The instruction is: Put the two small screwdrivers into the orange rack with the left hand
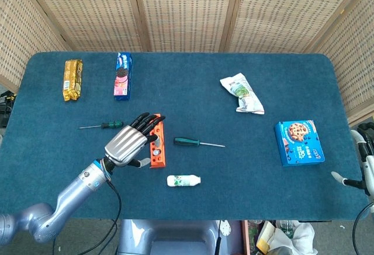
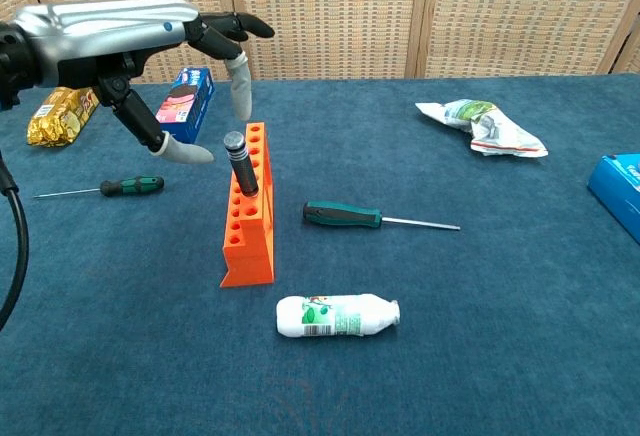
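The orange rack (image 1: 158, 151) (image 2: 249, 228) stands left of the table's middle, with a black-handled small screwdriver (image 2: 239, 164) upright in one of its holes. A second small screwdriver (image 1: 103, 126) (image 2: 112, 187) with a green handle lies flat to the left of the rack. My left hand (image 1: 130, 142) (image 2: 135, 38) hovers above the rack's left side, fingers spread and empty, fingertips reaching over the rack's far end. Only a sliver of my right hand (image 1: 346, 180) shows at the lower right edge of the head view.
A larger green-handled screwdriver (image 1: 197, 142) (image 2: 375, 219) lies right of the rack, and a white bottle (image 1: 183, 180) (image 2: 338, 315) in front of it. A biscuit pack (image 1: 122, 75), a gold packet (image 1: 72, 79), a crumpled bag (image 1: 242, 94) and a blue box (image 1: 299, 142) sit further off.
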Robot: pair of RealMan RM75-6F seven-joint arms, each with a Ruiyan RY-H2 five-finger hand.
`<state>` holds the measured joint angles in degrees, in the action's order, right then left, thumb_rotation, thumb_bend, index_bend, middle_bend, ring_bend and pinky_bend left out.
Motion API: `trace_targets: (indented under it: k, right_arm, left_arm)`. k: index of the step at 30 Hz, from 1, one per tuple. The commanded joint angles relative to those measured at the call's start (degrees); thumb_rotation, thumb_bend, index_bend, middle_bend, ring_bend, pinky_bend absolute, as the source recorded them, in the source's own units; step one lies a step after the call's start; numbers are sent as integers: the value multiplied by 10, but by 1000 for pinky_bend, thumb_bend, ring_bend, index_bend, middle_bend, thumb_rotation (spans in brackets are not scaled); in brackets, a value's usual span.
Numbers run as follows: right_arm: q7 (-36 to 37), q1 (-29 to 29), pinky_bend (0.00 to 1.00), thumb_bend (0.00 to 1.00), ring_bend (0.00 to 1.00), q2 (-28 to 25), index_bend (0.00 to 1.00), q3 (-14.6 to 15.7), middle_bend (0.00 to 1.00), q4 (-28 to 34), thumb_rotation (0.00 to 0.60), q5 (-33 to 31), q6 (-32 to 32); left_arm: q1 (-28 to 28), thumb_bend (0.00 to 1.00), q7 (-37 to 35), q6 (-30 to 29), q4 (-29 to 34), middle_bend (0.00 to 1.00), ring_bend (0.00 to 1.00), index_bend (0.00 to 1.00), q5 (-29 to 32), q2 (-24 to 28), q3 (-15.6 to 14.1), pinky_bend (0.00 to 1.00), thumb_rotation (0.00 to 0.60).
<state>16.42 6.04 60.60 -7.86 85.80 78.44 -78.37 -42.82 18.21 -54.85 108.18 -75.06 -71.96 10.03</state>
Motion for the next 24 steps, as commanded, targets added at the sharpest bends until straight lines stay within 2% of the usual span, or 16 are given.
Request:
trace_targets:
  k: [1, 10, 24]
  right_arm:
    - [0, 0, 0, 0, 0, 0, 0, 0, 0, 0, 600, 0, 0]
    - [5, 0, 0, 0, 0, -1, 0, -1, 0, -2, 600, -1, 1]
    - [7, 1, 0, 0, 0, -1, 0, -1, 0, -3, 600, -3, 5]
  left_arm:
    - [-3, 240, 5, -2, -3, 0, 0, 452, 1, -6, -1, 0, 600]
    - [-15, 250, 33, -12, -10, 0, 0, 455, 25, -26, 5, 0, 600]
    - [-29, 254, 34, -20, -32, 0, 0, 455, 68, -38, 20, 0, 600]
